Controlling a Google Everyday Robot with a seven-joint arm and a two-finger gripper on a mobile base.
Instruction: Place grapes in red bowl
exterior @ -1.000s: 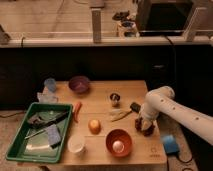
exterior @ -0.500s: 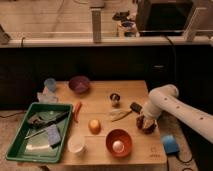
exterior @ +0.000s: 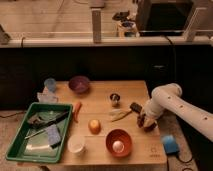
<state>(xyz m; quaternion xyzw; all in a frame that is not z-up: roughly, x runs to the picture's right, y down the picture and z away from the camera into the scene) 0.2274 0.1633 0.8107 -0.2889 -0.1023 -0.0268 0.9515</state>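
The red bowl [exterior: 119,142] stands near the table's front edge, right of centre, with a pale round thing inside it. The grapes [exterior: 146,124] show as a small dark cluster on the table at the right edge, up and to the right of the bowl. My gripper [exterior: 142,118] is at the end of the white arm [exterior: 172,102] that reaches in from the right. It sits low, right at the grapes, and partly hides them. I cannot make out whether the cluster is held or resting on the table.
A black block [exterior: 135,106] lies just behind the gripper. Mid-table are a pale banana-like item [exterior: 119,115], a small can [exterior: 115,98], an orange [exterior: 94,125] and a carrot [exterior: 77,111]. A purple bowl [exterior: 79,83], a white cup [exterior: 76,144] and a green tray [exterior: 50,105] sit to the left. A blue sponge [exterior: 169,144] lies off the table, right.
The arm's elbow has drifted slightly up and to the right. The gripper stays at the grapes near the table's right edge.
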